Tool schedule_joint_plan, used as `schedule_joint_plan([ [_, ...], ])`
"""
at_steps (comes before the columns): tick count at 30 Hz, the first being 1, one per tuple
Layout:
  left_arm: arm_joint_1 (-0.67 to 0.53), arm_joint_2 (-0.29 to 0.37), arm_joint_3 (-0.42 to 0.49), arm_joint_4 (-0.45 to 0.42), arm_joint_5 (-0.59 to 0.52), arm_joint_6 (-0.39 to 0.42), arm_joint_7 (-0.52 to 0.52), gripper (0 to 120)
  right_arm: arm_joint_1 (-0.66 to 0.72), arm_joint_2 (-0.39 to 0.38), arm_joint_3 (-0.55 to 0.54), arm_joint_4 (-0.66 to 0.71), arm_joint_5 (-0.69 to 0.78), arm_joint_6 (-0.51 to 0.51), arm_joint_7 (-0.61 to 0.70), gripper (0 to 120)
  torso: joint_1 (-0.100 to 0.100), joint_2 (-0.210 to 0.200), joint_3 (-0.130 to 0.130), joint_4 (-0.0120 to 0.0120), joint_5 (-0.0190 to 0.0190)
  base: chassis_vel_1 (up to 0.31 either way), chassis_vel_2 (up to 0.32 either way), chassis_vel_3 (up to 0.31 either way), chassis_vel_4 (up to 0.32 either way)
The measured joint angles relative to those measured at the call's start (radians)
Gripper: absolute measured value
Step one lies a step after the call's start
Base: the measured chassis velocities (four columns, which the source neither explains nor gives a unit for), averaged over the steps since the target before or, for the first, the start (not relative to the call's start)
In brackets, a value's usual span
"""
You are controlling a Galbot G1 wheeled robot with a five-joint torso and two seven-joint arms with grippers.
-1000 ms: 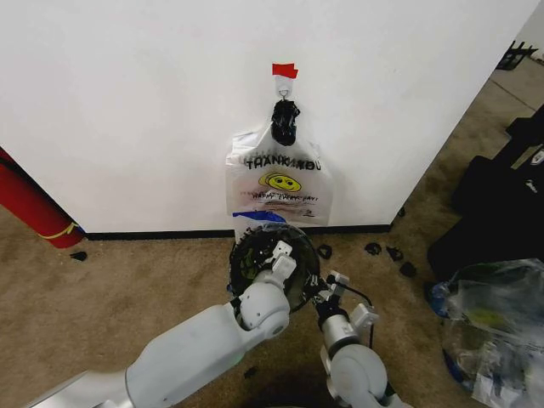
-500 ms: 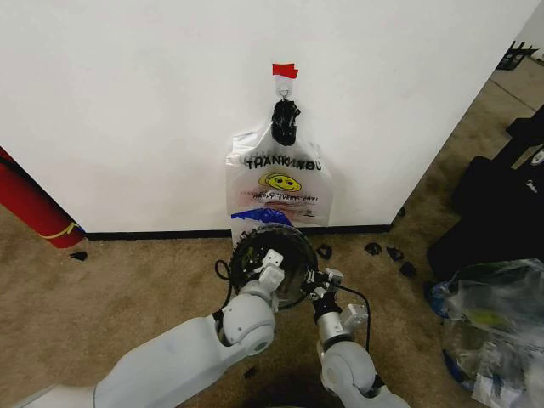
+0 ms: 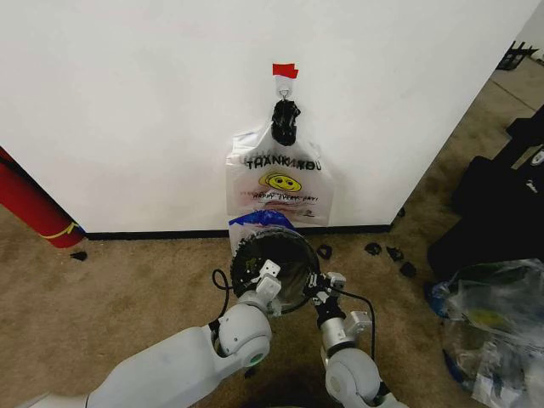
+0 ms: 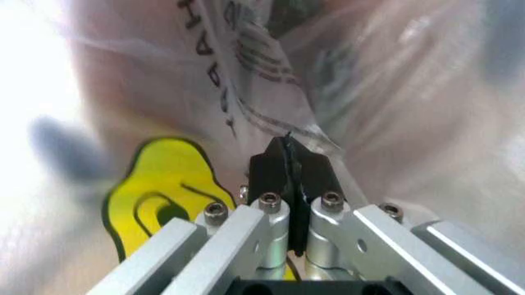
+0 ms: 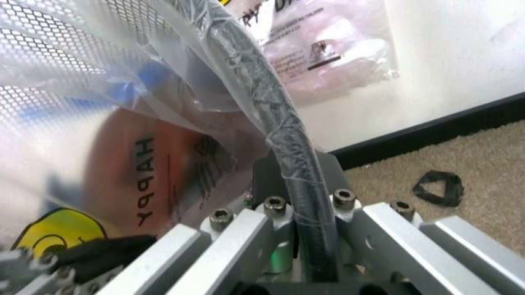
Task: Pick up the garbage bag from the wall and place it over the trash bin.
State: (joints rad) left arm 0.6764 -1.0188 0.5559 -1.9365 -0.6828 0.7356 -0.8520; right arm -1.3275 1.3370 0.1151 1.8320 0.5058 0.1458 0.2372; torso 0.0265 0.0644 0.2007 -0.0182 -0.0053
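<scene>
The trash bin, black wire mesh, stands on the carpet against the wall. The garbage bag lies in and over it, a blue patch showing at the far rim. My left gripper is at the near rim, and in its wrist view the left gripper is shut on the bag's thin film beside a yellow print. My right gripper is at the bin's right side. There the right gripper is shut on the plastic-covered rim.
A white "THANK YOU" bag hangs from a hook under red tape, right behind the bin. A red cylinder leans at the left. Clear plastic heap and black bags are at the right, small black bits on the carpet.
My left arm has drawn back toward me along the bin's rim. The blue patch of the bag at the far rim has grown larger.
</scene>
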Motion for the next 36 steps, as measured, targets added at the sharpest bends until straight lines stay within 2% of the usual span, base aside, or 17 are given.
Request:
schedule_joint_plan([
  [8, 0.026, 0.001, 0.018, 0.02, 0.015, 0.0, 0.004, 0, -0.007, 0.004, -0.003, 0.007, -0.003, 0.007, 0.0, 0, 0.0, 0.0, 0.0, 0.0001, 0.0, 0.0, 0.0, 0.0, 0.0],
  [23, -0.074, -0.072, 0.037, 0.222, 0.081, 0.0, 0.01, 0, -0.067, -0.005, -0.046, 0.12, -0.021, 0.003, 0.005, 0, 0.0, 0.0, 0.0, 0.0, 0.0001, 0.0, 0.0, 0.0, 0.0],
  [26, -0.085, -0.076, 0.036, 0.239, 0.087, 0.0, 0.011, 0, -0.082, -0.01, -0.049, 0.139, -0.011, 0.0, 0.006, 0, 0.0, 0.0, 0.0, 0.0001, -0.0001, 0.0, 0.0, 0.0, 0.0],
  [32, -0.101, -0.08, 0.027, 0.244, 0.089, 0.0, 0.014, 0, -0.105, -0.017, -0.05, 0.159, 0.0, -0.001, 0.008, 0, 0.0, 0.0, 0.0, 0.0, 0.0001, 0.0, 0.0, 0.0, 0.0],
  [36, -0.092, -0.076, 0.024, 0.199, 0.086, 0.0, 0.014, 0, -0.104, -0.014, -0.048, 0.153, 0.01, 0.0, 0.008, 0, 0.0, 0.0, 0.0, 0.0, 0.0, 0.0, 0.0, 0.0, 0.0],
])
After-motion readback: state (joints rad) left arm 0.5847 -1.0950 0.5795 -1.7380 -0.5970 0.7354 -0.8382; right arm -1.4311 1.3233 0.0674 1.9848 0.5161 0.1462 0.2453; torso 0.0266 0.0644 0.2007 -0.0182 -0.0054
